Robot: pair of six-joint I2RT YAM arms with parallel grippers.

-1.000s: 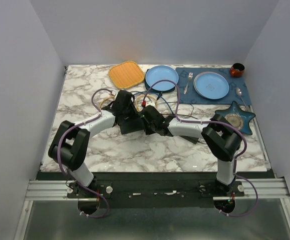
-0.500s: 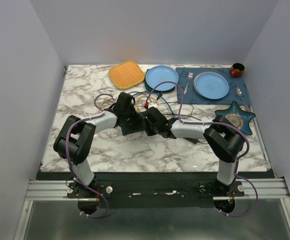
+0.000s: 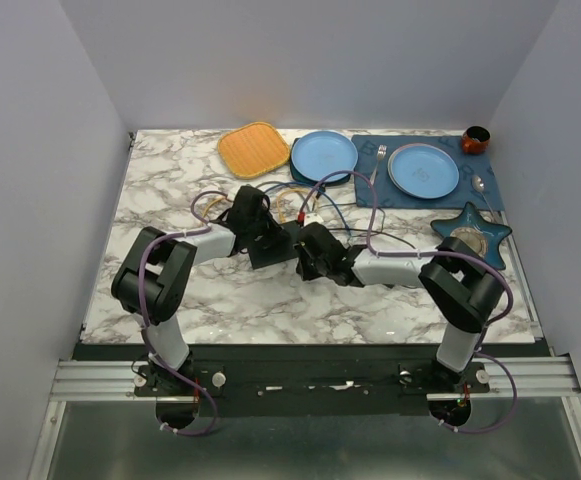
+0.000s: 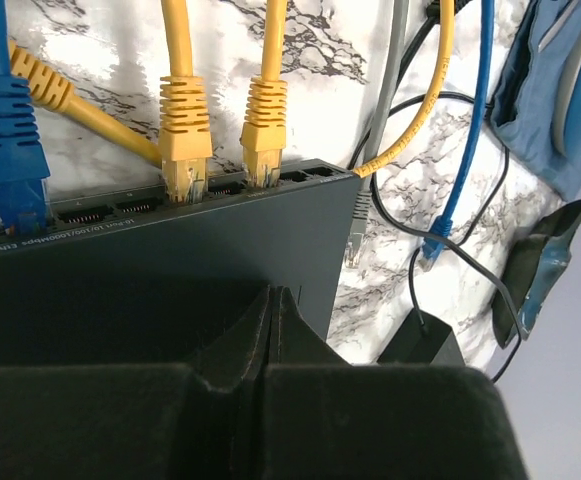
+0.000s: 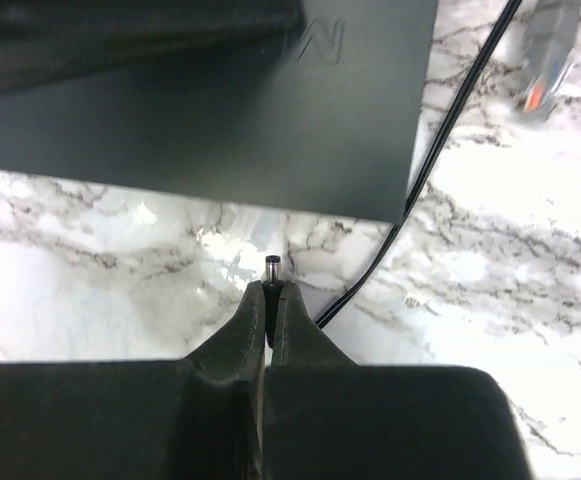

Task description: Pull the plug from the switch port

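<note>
Right wrist: right pincer [image 5: 268, 292] pinching plug [image 5: 272, 263], drawn back off switch [image 5: 220, 120]; left pincer [image 4: 273, 300] pressed together over switch.

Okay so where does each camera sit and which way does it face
Top external: above and behind, looking down at the marble table; both arms show.
Left wrist: over the flat matte-black switch, facing its yellow plugs; shut left gripper shows.
Right wrist: facing the switch's edge; right gripper pinches a small black barrel plug.
All share the switch.

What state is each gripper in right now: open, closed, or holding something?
Left gripper: closed, holding nothing, over the switch.
Right gripper: closed on the plug.
</note>
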